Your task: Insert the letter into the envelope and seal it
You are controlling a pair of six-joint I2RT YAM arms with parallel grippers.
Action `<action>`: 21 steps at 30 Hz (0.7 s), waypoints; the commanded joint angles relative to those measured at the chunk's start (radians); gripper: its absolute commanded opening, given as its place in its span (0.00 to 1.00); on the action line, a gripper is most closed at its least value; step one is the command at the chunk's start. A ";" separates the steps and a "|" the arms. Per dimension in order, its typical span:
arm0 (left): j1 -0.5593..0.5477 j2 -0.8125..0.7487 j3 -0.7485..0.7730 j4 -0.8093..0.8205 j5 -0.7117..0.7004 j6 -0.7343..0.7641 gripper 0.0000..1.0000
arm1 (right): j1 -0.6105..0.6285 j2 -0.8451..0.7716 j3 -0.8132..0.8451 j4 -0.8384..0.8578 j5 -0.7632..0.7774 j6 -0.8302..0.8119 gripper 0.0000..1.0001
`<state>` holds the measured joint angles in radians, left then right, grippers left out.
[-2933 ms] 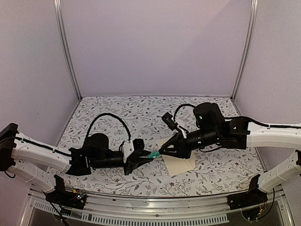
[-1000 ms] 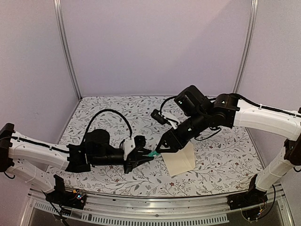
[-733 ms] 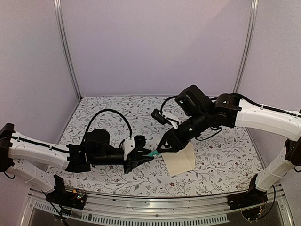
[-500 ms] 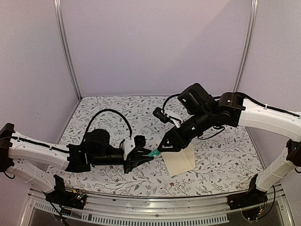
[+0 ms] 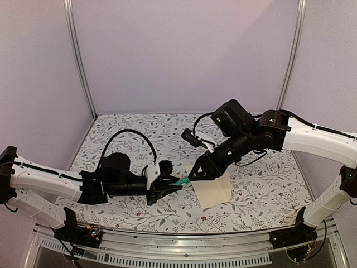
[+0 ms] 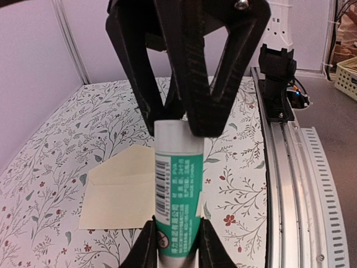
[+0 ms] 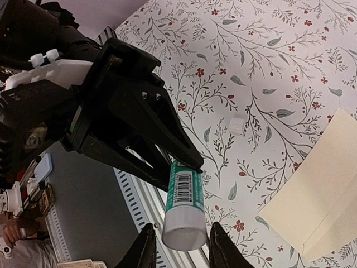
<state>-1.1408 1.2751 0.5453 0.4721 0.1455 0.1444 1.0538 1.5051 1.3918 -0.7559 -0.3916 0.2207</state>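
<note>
The cream envelope (image 5: 212, 191) lies flat on the flowered table, right of centre; it also shows in the left wrist view (image 6: 120, 190) and the right wrist view (image 7: 323, 195). The letter is out of view. My left gripper (image 5: 172, 184) (image 6: 177, 226) is shut on a green and white glue stick (image 5: 181, 182) (image 6: 178, 184), held above the table just left of the envelope. My right gripper (image 5: 192, 177) (image 7: 178, 237) is open, its jaws standing on either side of the stick's white end (image 7: 184, 223) with a thin gap on each side.
A small white cap (image 7: 237, 125) lies on the table near the envelope's corner. The metal rail at the table's front edge (image 6: 290, 178) runs well in front of the grippers. Purple walls enclose the table on three sides.
My right arm rose off the envelope, then its jaws widened round the glue stick's white end. The left gripper and the stick have stayed put.
</note>
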 commanded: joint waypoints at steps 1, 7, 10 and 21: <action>0.016 -0.013 0.015 0.009 0.002 -0.006 0.00 | 0.006 0.001 -0.010 0.006 -0.017 -0.004 0.39; 0.016 -0.016 0.014 0.010 -0.013 -0.007 0.00 | 0.006 0.015 -0.006 0.004 -0.007 -0.005 0.32; 0.016 -0.020 0.012 0.012 -0.016 -0.005 0.00 | 0.006 0.015 -0.004 0.003 0.005 0.004 0.27; 0.007 -0.011 -0.001 0.041 -0.202 0.013 0.00 | 0.003 0.052 -0.017 0.048 0.036 0.194 0.08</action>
<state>-1.1404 1.2751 0.5434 0.4576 0.0715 0.1501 1.0531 1.5272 1.3918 -0.7273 -0.3649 0.3042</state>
